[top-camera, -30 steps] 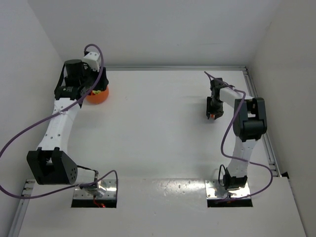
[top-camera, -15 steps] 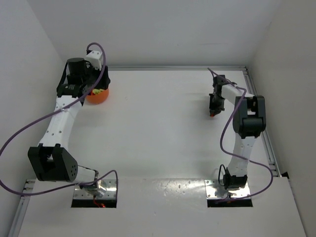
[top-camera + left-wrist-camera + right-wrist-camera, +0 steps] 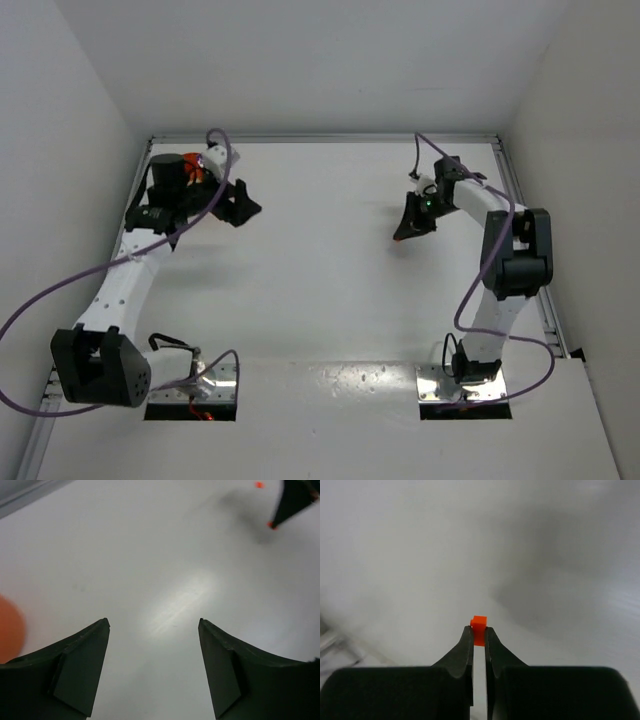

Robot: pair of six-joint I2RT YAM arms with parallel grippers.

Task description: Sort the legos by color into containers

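Observation:
My right gripper [image 3: 478,636] is shut on a tiny orange lego [image 3: 478,628], pinched at its fingertips above the bare table. In the top view it [image 3: 400,236] hangs at the right of the table, pointing left. My left gripper [image 3: 250,210] is open and empty, pointing right over the far left of the table. The orange bowl [image 3: 193,166] is mostly hidden behind the left wrist; a blurred edge of it [image 3: 7,630] shows in the left wrist view. That view also shows the right gripper's tip with the orange lego [image 3: 270,525] far off.
A second small orange speck [image 3: 258,485] lies on the table near the right gripper's tip. White walls close in the left, back and right sides. A metal rail [image 3: 520,200] runs along the right edge.
My left gripper has swung away from over the bowl, to the right, and points across the table. My right gripper has moved left and tilted, with the orange lego now in it.

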